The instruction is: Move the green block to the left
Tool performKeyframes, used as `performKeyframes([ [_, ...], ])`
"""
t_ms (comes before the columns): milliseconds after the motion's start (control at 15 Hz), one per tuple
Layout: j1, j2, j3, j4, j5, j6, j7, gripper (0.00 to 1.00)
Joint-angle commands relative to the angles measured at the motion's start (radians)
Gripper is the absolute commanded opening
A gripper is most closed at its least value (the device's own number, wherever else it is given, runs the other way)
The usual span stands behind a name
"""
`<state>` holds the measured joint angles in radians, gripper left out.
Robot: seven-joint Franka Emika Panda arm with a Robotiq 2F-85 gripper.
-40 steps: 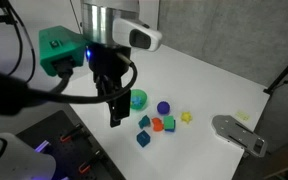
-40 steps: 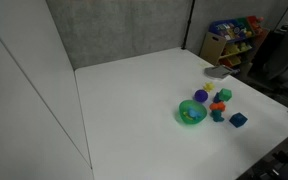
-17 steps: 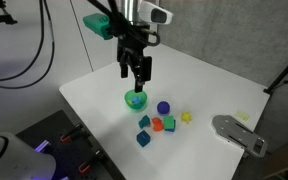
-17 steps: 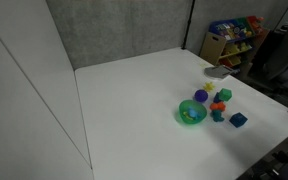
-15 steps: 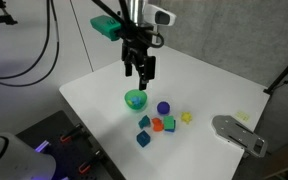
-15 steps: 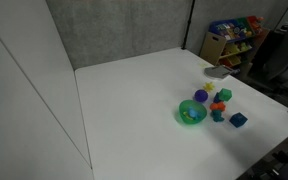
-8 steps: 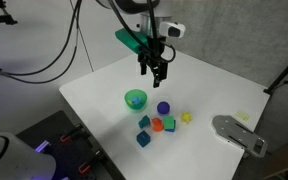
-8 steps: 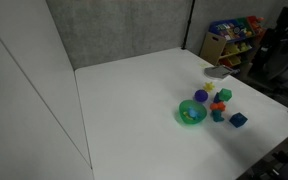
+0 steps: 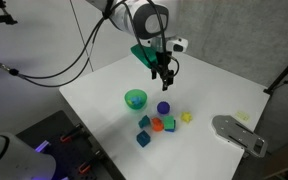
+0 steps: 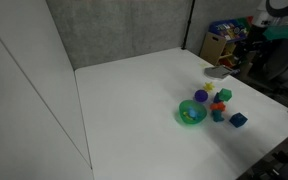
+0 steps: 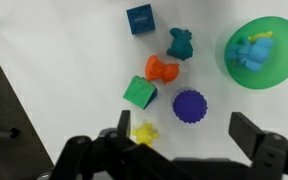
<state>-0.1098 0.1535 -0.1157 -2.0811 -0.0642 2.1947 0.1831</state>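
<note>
The green block (image 11: 139, 93) is a small bright green cube among a cluster of little shapes on the white table. It shows in both exterior views (image 9: 169, 122) (image 10: 225, 95). My gripper (image 9: 165, 75) is open and empty, and hangs well above the table, apart from every shape. In the wrist view its two dark fingers (image 11: 189, 135) frame the purple ball (image 11: 189, 105), with the green block to the upper left of the ball. The arm enters an exterior view at the top right (image 10: 246, 50).
A round green bowl (image 9: 135, 98) holds a small blue shape (image 11: 250, 52). Around the green block lie an orange shape (image 11: 162, 69), a yellow star (image 11: 144, 133), a teal shape (image 11: 180, 43) and a blue cube (image 11: 140, 19). A grey object (image 9: 239, 133) lies at the table's edge.
My arm has swung from nearer my base across towards the far side of the table. The gripper stays open. None of the shapes has moved.
</note>
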Motion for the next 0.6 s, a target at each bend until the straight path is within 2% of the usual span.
performKeyframes([
  [0, 0.018, 0.118, 0.005, 0.085, 0.02, 0.067, 0.062, 1.0],
  [200, 0.028, 0.216, 0.003, 0.139, 0.032, 0.114, 0.085, 1.0],
  [533, 0.027, 0.364, 0.006, 0.243, 0.084, 0.121, 0.075, 1.0],
])
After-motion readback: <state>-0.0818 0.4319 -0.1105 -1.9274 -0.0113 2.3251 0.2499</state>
